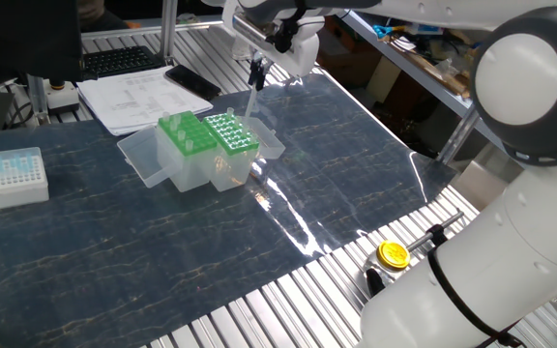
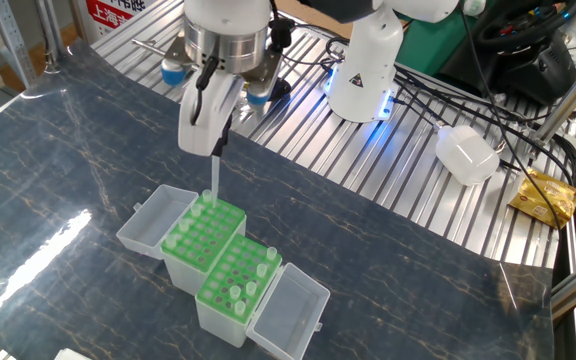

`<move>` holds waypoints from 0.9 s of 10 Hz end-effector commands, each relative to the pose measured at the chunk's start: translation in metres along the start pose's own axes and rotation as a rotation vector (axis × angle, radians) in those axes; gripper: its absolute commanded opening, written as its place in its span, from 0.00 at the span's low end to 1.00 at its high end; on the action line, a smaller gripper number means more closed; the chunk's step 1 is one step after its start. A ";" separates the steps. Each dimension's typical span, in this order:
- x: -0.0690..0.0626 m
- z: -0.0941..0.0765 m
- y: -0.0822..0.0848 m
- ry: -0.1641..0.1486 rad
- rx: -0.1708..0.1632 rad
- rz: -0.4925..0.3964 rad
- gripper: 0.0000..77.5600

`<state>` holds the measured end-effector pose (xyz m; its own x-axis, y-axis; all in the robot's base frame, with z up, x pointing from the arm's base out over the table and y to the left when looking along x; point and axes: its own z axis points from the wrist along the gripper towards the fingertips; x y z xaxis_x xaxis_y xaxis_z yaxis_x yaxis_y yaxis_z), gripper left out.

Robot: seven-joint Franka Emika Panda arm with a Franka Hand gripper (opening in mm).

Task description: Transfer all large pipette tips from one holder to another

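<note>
In one fixed view, the end effector (image 1: 256,75) is clamped on one large pipette tip (image 1: 250,100), hanging just above the far green holder (image 1: 231,133). The near green holder (image 1: 186,132) touches it on the tabletop (image 1: 356,155). A small white box (image 1: 10,177) sits well apart at the left.

In the other fixed view, the end effector (image 2: 215,150) carries the tip (image 2: 215,182) over the far holder (image 2: 204,226). Several tips (image 2: 250,288) stand in the near holder (image 2: 239,280), a few in the far one. The transfer looks partway done; which holder is the source I cannot tell.
</note>
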<state>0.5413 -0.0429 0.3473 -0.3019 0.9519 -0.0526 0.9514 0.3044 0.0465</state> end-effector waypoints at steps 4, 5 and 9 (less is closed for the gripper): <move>0.006 -0.012 0.001 0.005 -0.004 0.010 0.01; 0.007 -0.012 0.001 0.006 -0.004 0.009 0.01; 0.014 -0.012 0.010 0.016 -0.007 0.045 0.01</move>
<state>0.5438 -0.0281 0.3586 -0.2700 0.9621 -0.0370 0.9610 0.2717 0.0524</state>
